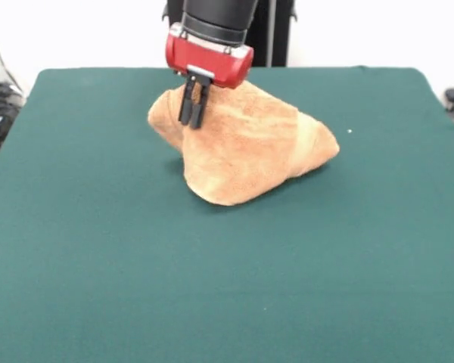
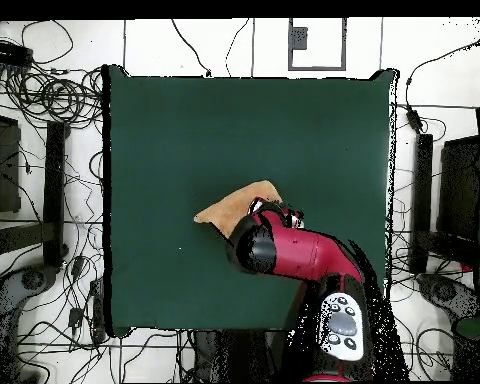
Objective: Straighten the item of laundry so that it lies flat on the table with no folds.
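The orange-tan towel (image 1: 250,147) sits bunched in a raised, folded mound on the dark green table (image 1: 98,272), toward its far middle. My gripper (image 1: 191,121) comes down from the red wrist at the towel's upper left part. Its two black fingers stand close together with cloth between them, and the towel rises toward them. In the overhead view a large part of the towel (image 2: 232,210) shows beside my arm, which hides the rest and the gripper's fingers. The green table (image 2: 184,120) spreads wide on all sides.
My red and black arm (image 2: 304,255) reaches in from the table's base-side edge. Cables and stands (image 2: 44,150) lie on the floor around the table. A small white speck (image 1: 349,131) lies on the cloth to the right of the towel.
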